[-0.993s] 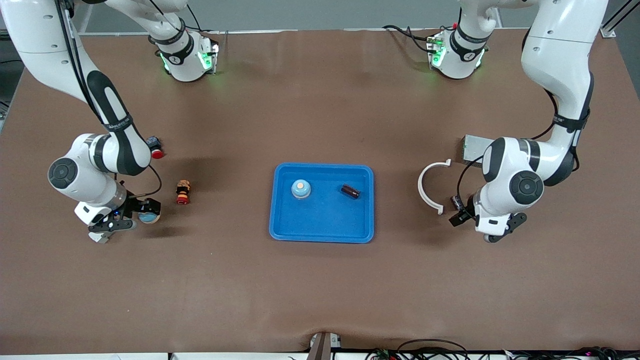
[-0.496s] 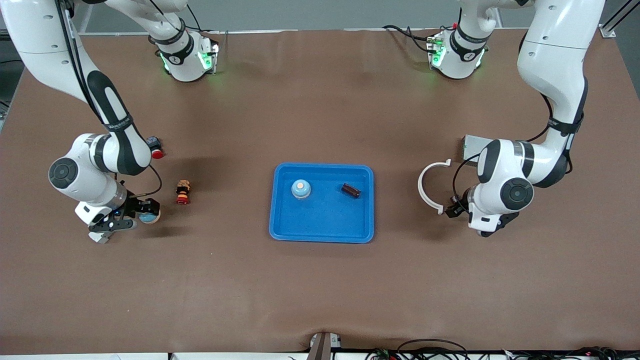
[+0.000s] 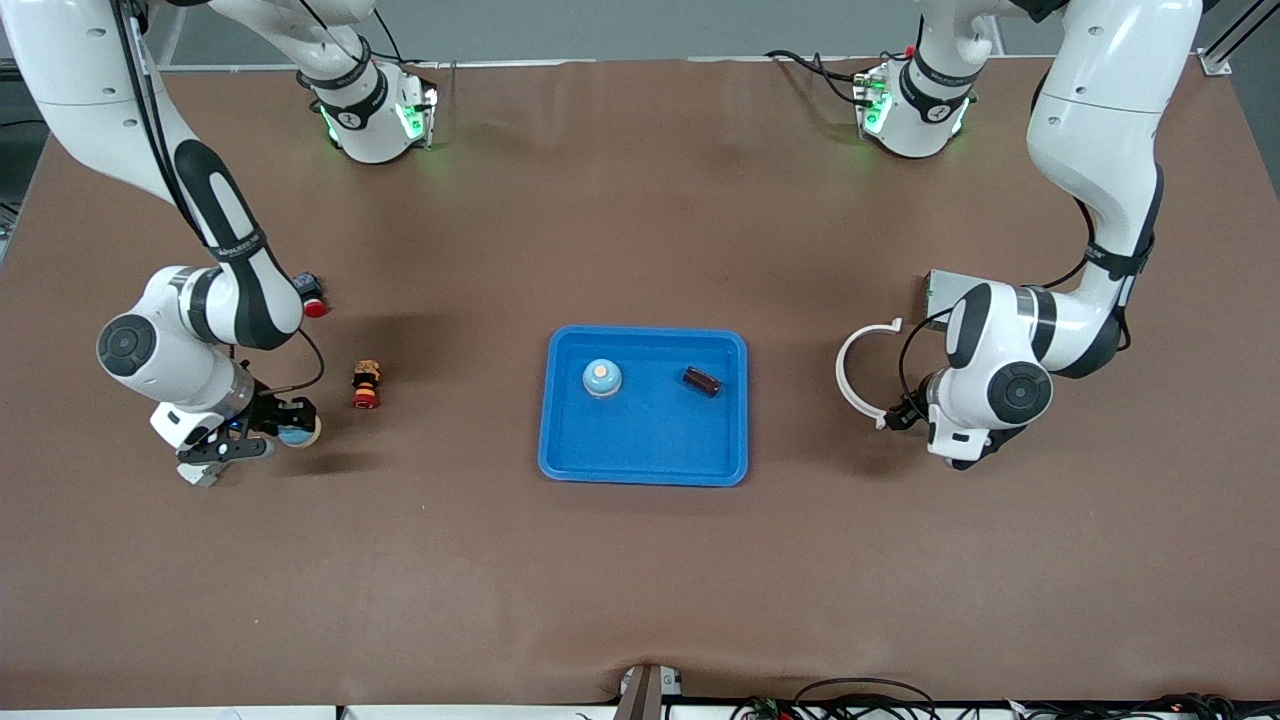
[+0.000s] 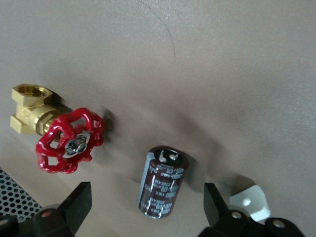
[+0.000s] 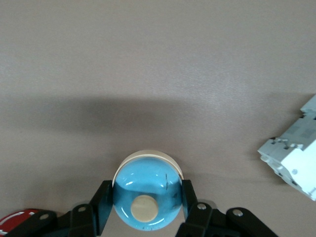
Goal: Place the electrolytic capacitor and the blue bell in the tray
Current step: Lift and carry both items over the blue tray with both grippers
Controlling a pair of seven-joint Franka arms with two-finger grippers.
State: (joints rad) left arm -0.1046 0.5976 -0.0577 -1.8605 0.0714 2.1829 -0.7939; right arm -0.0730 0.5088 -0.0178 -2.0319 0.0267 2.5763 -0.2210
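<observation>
The left gripper hangs low over the tabletop near the edge at the left arm's end. Its jaws are spread wide and hold nothing. The electrolytic capacitor lies on its side on the table, directly between the 2 fingers. Its long axis runs roughly across the line joining them. I judge that a straight drop and squeeze would catch it on its round flanks, with no turn of the wrist needed. A brass valve with a red handwheel sits beside the capacitor, clear of the closing path. The tip of a white ring lies just outside the other finger, close enough that it may be nudged.

The right gripper is low near the edge at the right arm's end. Its jaws are clamped on the blue bell, 1 finger on each side of the dome. The bell may have left the cloth, but the wrist view does not settle that.

The tray lies mid-table, about equally far from both grippers, toward the table's centre from each. It already holds a second bell and a second capacitor. Each lies on the side of the tray toward the arm that carries its like. A set-down nearer the front-camera rim looks safest.
</observation>
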